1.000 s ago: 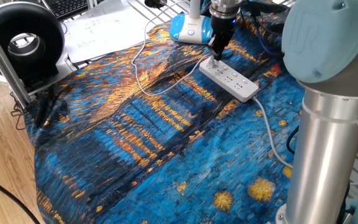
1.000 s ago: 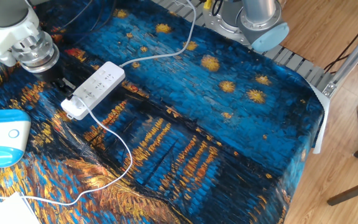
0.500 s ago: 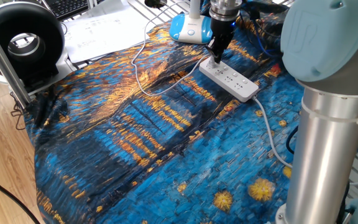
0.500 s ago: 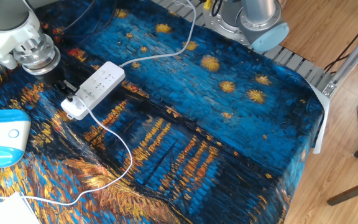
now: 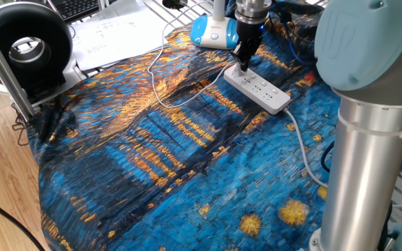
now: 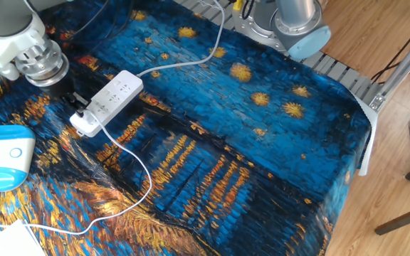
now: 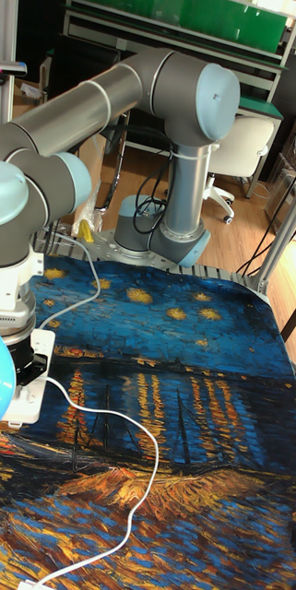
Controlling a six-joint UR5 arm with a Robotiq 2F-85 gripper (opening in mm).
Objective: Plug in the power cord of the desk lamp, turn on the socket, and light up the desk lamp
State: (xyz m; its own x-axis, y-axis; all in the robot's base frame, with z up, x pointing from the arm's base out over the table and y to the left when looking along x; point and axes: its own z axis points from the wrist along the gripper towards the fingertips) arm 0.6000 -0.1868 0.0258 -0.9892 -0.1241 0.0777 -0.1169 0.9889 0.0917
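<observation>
Gripper [image 5: 243,67] down on lamp-end of socket [image 5: 258,88]; finger gap unreadable (black on black). Power cord [image 6: 137,162] thin, limp; plug better hold.

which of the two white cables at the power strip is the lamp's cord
The thin power cord, leaving the strip's end under the gripper and looping over the cloth toward the lamp base. The thicker pale-grey cable leaves the power strip at the opposite end.
</observation>
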